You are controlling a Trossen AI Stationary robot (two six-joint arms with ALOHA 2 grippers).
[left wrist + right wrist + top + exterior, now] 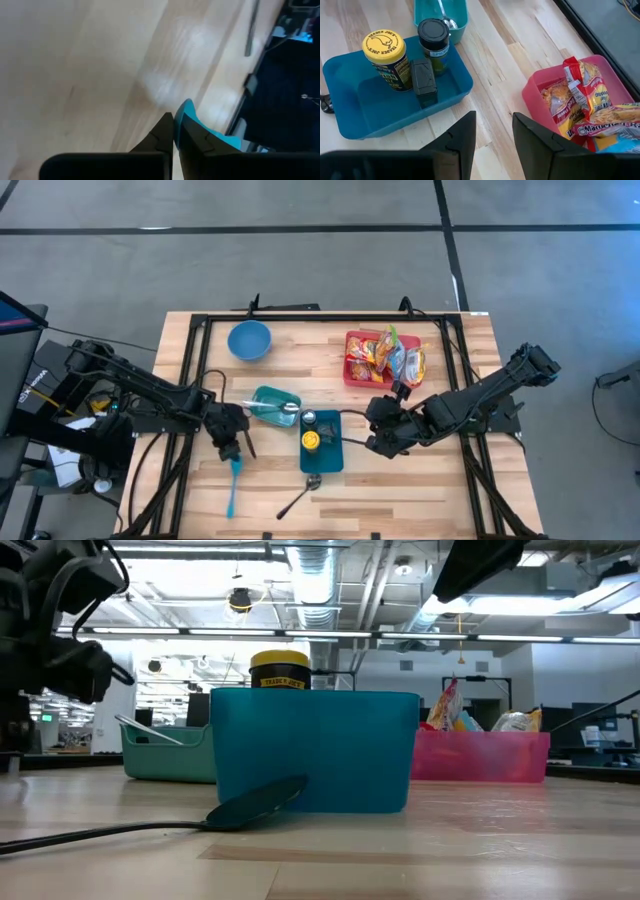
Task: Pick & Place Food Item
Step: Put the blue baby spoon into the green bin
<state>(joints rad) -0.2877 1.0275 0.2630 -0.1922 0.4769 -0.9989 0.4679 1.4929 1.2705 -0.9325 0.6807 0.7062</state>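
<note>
**Left gripper pinches the blue spatula; food waits in bins**

Nearest the front edge of the wooden table (420, 490) lies a dark spoon (298, 498), its bowl just touching the front of the blue bin (333, 457). Beside it, to the left, lies a blue spatula (234, 488). The left gripper (232, 452) is squeezed tight on the top end of that spatula, and the wrist view shows the blue tip poking out between its shut fingers (161, 131).

The blue bin holds three things: a jar with a yellow lid (383, 57), a spice jar with a black lid (433, 42), and a small black box (424, 82) leaning between them. The right gripper (383, 442) hangs just to the right of this bin. Its fingers (461, 134) are spread apart with nothing between them.

A bit farther back is a teal tray (274, 406) with a silver spoon (268, 408) inside. To the right, farther still, the red bin (357, 370) is full of noodle packets (392, 357). At the back left sits a blue bowl (249, 340).
</note>
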